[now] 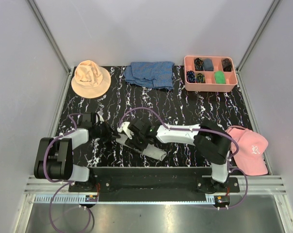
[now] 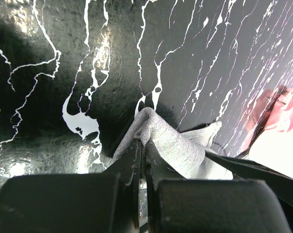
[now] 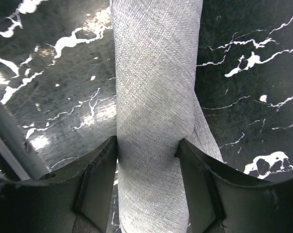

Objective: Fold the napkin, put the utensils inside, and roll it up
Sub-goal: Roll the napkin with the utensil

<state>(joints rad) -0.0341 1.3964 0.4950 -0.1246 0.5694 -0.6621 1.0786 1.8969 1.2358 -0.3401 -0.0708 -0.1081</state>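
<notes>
We're seeing the napkin (image 1: 155, 153) rolled, lying well left of the pink cap (image 1: 248, 149). The right gripper (image 3: 146, 145) is clamping its middle and the left gripper (image 2: 142, 145) is pinching the end farther from the cap. We're judging that uneven pulling could unroll it. The utensils are hidden.

Overall light: bright, even, from above; walls (image 1: 137, 29) wash out near white in the top view.
Glare: broad soft sheen on the glossy black table (image 2: 88, 73) in both wrist views.
Shadows: soft and short under the arms.
Focus: napkin (image 3: 156, 97) weave crisp; left gripper (image 2: 142, 145) dark and soft near the lens.
Blur: pink cap (image 2: 281, 108) smeared and overexposed at the frame edge.
</notes>
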